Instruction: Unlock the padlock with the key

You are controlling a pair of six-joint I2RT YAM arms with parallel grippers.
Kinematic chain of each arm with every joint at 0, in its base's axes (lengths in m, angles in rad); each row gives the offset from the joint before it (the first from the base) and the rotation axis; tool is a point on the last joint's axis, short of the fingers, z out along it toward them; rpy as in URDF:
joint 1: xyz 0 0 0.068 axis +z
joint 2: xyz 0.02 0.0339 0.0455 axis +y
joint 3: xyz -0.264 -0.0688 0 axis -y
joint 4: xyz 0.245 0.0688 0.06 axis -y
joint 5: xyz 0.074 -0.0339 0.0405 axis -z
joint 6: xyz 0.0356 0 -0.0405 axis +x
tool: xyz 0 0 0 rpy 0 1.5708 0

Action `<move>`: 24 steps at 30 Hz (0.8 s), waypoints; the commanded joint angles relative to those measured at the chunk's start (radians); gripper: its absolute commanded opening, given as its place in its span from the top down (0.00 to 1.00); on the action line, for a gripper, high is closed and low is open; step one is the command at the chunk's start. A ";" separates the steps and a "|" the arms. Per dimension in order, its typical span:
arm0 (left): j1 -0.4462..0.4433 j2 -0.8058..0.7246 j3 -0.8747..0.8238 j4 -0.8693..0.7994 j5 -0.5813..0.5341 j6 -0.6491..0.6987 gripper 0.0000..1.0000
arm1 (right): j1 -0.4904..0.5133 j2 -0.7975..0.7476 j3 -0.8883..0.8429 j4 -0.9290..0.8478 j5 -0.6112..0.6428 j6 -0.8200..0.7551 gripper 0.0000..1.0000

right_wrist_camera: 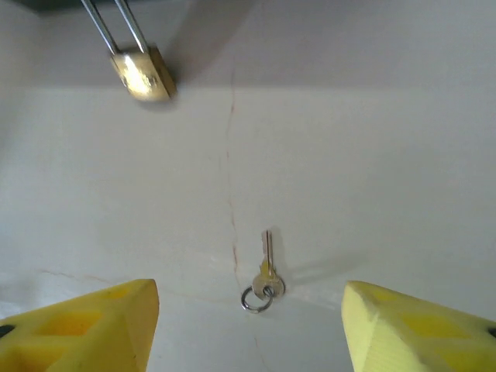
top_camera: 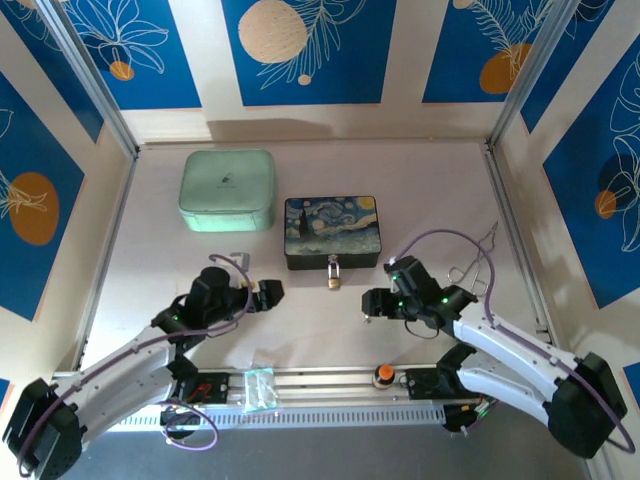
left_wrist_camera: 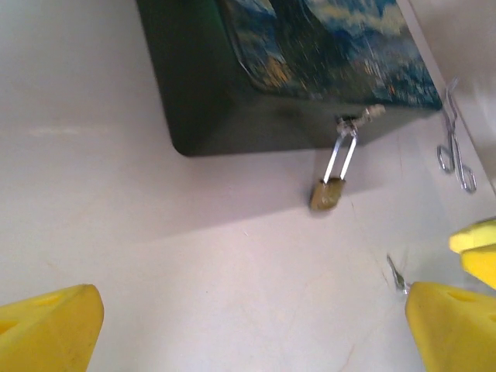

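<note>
- Holding the left gripper (top_camera: 268,292) low over the table, fingers spread wide and gripping nothing, aiming toward the padlock (left_wrist_camera: 327,194) from some way short of it.
- Holding the right gripper (top_camera: 370,303) likewise apart and empty, framing the key (right_wrist_camera: 266,267) between its yellow fingers (right_wrist_camera: 85,325) without touching it.
- Finding that key lying flat on the bare table with a small ring at its head, blade pointing toward the padlock, near it but clearly apart; judging the pick-up as not yet made.
- Finding the padlock hanging by its silver shackle from the hasp of the dark painted box (top_camera: 330,230), brass body resting at the table, shackle looking closed; not making out the keyhole.
- Judging nothing of the unlocking as done so far.
- Leaving everything ahead, probably: pinching the key, steadying the brass body, lining blade to keyhole, inserting, turning, freeing the shackle.
</note>
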 commanded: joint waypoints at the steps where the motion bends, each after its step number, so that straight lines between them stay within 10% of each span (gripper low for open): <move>1: -0.072 0.052 0.057 -0.001 -0.066 -0.015 0.01 | 0.087 0.091 0.007 -0.018 0.132 0.091 0.45; 24: -0.231 0.283 0.090 0.158 -0.144 -0.062 0.01 | 0.227 0.444 0.113 0.099 0.169 0.152 0.63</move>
